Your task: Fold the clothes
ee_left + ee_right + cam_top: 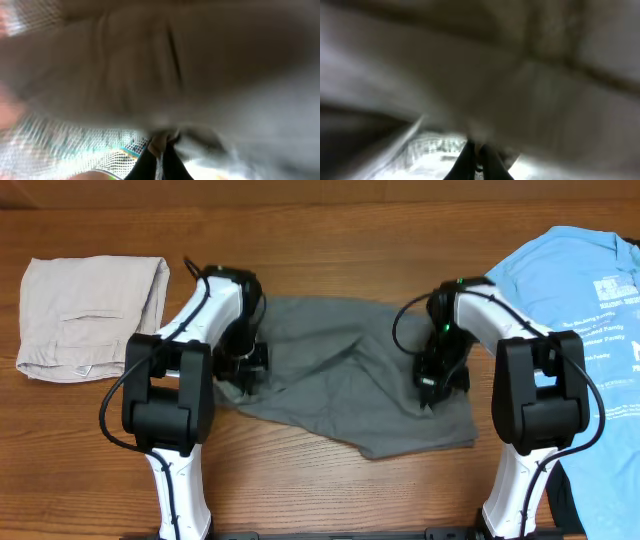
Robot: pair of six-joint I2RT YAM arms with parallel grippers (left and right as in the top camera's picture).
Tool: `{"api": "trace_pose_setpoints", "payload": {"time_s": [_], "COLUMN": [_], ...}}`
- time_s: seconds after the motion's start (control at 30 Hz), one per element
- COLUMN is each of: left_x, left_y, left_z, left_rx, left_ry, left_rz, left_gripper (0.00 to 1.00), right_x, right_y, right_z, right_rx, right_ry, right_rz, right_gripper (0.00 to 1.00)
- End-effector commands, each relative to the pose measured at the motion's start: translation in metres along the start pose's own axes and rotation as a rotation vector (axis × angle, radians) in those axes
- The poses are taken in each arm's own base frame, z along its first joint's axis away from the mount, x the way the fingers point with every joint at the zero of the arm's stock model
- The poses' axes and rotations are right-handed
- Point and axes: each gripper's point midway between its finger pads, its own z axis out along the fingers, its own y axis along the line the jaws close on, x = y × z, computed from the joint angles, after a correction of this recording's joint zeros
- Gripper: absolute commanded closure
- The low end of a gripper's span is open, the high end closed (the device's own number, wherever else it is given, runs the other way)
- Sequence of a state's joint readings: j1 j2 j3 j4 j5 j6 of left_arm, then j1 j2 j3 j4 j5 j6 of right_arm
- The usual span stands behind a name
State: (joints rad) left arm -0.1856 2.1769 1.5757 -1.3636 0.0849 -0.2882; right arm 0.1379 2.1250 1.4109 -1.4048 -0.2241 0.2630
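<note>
The dark grey shorts (pixel 335 375) lie crumpled across the middle of the table, partly lifted at both sides. My left gripper (pixel 243 368) is shut on the shorts' left edge. My right gripper (pixel 437 380) is shut on the shorts' right part. In the left wrist view grey cloth (pixel 165 65) fills the frame, blurred, with the closed fingers (pixel 160 150) pinching it. In the right wrist view grey cloth (pixel 520 75) hangs over the closed fingers (pixel 477 152).
Folded pale beige shorts (pixel 90 315) lie at the far left. A light blue T-shirt with white print (pixel 585 300) lies at the right edge. The table (pixel 330 240) is wood.
</note>
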Motion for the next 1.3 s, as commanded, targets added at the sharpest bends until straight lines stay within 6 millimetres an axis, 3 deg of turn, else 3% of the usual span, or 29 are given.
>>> {"api": "trace_pose_setpoints", "payload": {"time_s": [0.0, 0.13, 0.33, 0.7, 0.87, 1.1, 1.27], "left_x": [-0.003, -0.017, -0.045, -0.093, -0.117, -0.142, -0.147], "left_y": [0.006, 0.004, 0.007, 0.017, 0.03, 0.045, 0.033], "left_z": [0.023, 0.038, 0.05, 0.035, 0.023, 0.009, 0.0], "left_rx": [-0.011, 0.009, -0.006, -0.035, -0.069, -0.083, -0.01], "left_ry": [-0.022, -0.082, -0.212, -0.416, -0.52, -0.619, -0.631], "left_rz": [-0.035, -0.056, -0.056, -0.083, -0.085, -0.037, -0.001], "left_gripper": [0.96, 0.96, 0.95, 0.96, 0.96, 0.96, 0.96], "right_x": [0.003, -0.011, -0.045, -0.107, -0.129, -0.148, -0.151], "right_y": [-0.013, -0.012, 0.0, 0.028, 0.026, 0.025, 0.027], "right_z": [0.021, 0.039, 0.039, 0.013, 0.0, -0.014, -0.018], "right_rx": [0.026, 0.003, -0.056, -0.165, -0.142, -0.119, -0.125], "right_ry": [-0.014, -0.072, -0.213, -0.485, -0.597, -0.701, -0.719], "right_rz": [0.048, 0.068, 0.055, -0.015, -0.017, -0.026, -0.032], "right_gripper": [0.96, 0.96, 0.96, 0.96, 0.96, 0.96, 0.96]}}
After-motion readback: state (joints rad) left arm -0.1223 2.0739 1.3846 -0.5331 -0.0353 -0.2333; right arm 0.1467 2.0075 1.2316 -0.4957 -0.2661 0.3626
